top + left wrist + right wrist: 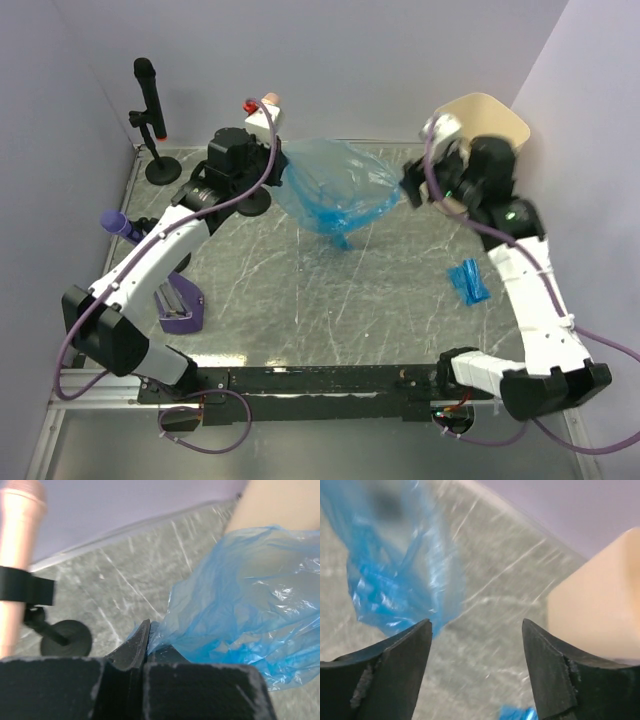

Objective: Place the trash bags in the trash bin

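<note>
Left gripper (145, 639): clamped on rim of blue trash bag (335, 185), far-centre of table (300, 300). Right gripper (476, 650): jaws apart, empty, beside bag. Trash bin (492, 118): far right corner. Handling, judged: featherlight, limp, slippery film; pinch at bunched rim.

Left gripper (278, 170), well left of the trash bin (495, 115), pinches the trash bag (335, 180); right gripper (476, 627) gapes beside the bin.
</note>
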{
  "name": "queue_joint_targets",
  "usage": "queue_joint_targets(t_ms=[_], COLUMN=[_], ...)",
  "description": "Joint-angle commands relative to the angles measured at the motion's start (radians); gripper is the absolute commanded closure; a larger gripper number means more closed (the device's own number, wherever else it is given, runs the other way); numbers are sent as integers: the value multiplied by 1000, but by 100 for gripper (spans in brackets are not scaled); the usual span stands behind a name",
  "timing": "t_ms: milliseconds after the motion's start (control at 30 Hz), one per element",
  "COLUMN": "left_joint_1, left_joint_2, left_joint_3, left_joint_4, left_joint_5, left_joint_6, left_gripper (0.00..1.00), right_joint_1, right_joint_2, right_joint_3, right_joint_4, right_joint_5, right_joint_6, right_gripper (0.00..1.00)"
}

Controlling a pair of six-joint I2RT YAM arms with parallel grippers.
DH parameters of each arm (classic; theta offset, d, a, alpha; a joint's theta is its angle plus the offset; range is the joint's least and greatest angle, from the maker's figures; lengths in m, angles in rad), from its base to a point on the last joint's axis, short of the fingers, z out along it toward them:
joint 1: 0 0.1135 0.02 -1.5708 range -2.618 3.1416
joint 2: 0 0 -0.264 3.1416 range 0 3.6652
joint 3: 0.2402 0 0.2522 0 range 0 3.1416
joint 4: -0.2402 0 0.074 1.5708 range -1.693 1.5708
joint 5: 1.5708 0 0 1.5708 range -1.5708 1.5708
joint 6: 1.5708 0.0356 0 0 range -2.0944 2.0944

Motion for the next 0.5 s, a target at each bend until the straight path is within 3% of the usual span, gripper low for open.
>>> queue_joint_targets(t_ms=[0, 167, 300, 467], left_joint_1=[-2, -3, -5, -14], left_joint_2=[-37, -127, -174, -208], left_joint_3=[43, -123, -156, -193], left_joint_4=[-48, -24, -55, -61], left_joint_5=[-179, -129, 7, 95], left_joint_6=[-24, 1, -5, 2], left_gripper=[100, 99, 99, 100], right_joint_1=[-137, -182, -196, -239], right_joint_2=[102, 298, 458, 598], right_joint_3=[281, 479, 600, 726], right_joint_4=[-103, -181, -229, -221], right_joint_5=[-184, -71, 95, 130], right_joint_6=[27, -65, -131, -148], right_gripper=[20, 19, 20, 23])
